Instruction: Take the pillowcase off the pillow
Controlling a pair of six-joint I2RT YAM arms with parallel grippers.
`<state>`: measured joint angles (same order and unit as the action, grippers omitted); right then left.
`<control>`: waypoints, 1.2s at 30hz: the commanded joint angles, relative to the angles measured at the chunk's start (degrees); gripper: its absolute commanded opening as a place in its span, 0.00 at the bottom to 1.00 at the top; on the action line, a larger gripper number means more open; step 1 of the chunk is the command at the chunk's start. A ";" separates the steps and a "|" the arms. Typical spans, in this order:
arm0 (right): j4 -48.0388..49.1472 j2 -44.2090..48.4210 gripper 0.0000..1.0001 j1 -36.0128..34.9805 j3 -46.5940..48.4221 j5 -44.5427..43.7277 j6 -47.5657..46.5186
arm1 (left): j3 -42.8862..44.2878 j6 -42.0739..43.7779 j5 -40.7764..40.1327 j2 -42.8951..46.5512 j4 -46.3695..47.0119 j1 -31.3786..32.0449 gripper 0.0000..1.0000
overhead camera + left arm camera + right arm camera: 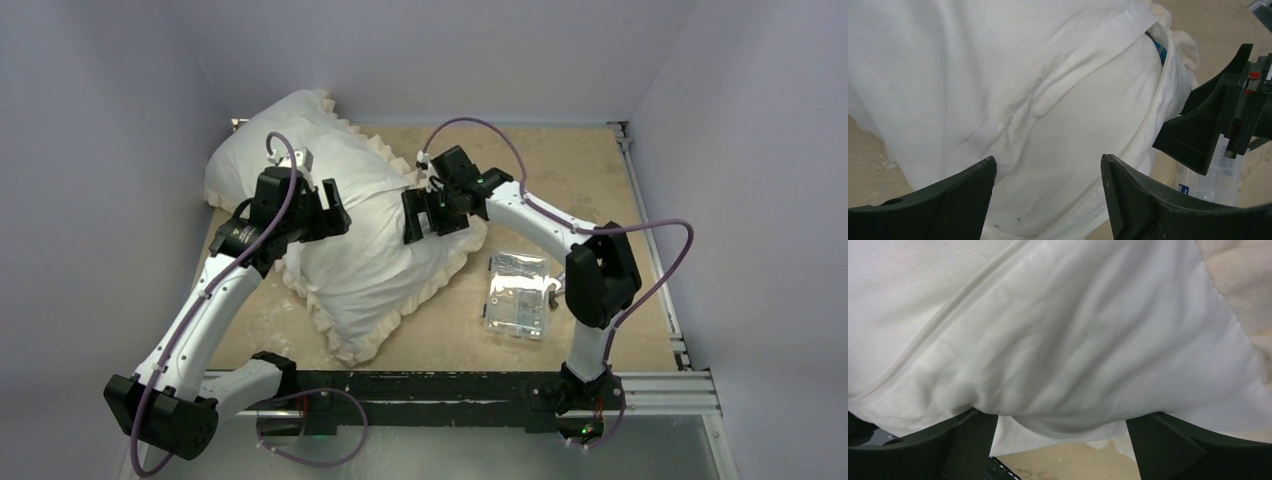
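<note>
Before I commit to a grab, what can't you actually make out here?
- Pillow, all views: covered by the pillowcase.
- Blue thing, left wrist: mostly under a fabric fold.
- Right gripper, right wrist: sagging cloth hides its fingertips, so contact is unclear.
- Left gripper, top external: its own body hides the tips.
- Clear box, top external: contents too small.

Cannot find the limit of the pillowcase [380, 255] among the white folds, nor make out the small blue patch [1159, 49] in its opening or the contents of the clear box [518, 293] on the surface [600, 190], nor see more of the right pincer [1063, 415] than two fingers [963, 450] cut off by the lower edge.
</note>
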<state>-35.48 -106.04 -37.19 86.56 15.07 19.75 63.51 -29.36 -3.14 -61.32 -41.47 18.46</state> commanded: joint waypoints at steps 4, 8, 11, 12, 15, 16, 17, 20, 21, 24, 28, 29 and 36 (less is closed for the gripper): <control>-2.79 7.37 0.97 -0.51 7.06 -11.15 2.32 | -0.37 0.62 0.49 0.69 0.79 0.17 0.75; -5.07 8.14 0.98 -1.87 10.28 -14.81 5.00 | -1.33 0.50 1.02 0.75 1.29 0.17 0.75; -8.74 5.17 0.99 -3.86 15.89 -20.81 6.34 | -1.79 0.37 1.37 0.53 1.66 0.17 0.75; -9.99 3.88 0.99 -4.58 17.84 -22.92 6.73 | -1.72 0.36 1.45 0.46 1.78 0.17 0.75; -11.77 0.51 0.99 -6.42 22.83 -27.35 8.51 | -1.72 0.35 1.62 0.41 1.85 0.17 0.75; -11.60 -0.25 0.99 -6.69 23.78 -28.20 9.04 | -1.76 0.38 1.64 0.46 1.89 0.17 0.75; -11.21 -0.97 0.99 -7.10 24.42 -29.19 9.54 | -1.84 0.32 1.71 0.49 1.90 0.17 0.75; -10.03 -2.98 0.99 -7.39 25.42 -30.90 10.82 | -2.06 0.23 2.13 0.50 1.89 0.17 0.75; -9.14 -3.43 0.99 -7.40 25.08 -30.82 10.94 | -2.17 0.15 2.42 0.50 2.00 0.17 0.75; -6.80 -4.71 0.99 -7.40 23.70 -29.92 10.42 | -2.53 -0.06 2.87 0.49 2.42 0.17 0.75; -8.67 -5.10 0.99 -7.46 21.48 -30.55 11.27 | -2.84 -0.30 4.50 0.48 2.71 0.17 0.75; -8.98 -4.51 0.98 -7.41 20.16 -31.42 11.21 | -2.86 -0.31 4.85 0.50 2.77 0.17 0.75; -8.72 2.84 0.88 -7.12 7.16 -36.59 13.82 | -4.89 -1.40 7.93 0.52 5.22 0.62 0.74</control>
<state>-42.81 -109.16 -44.66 99.98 -16.25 31.16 60.14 -29.50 1.61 -61.32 -39.64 18.52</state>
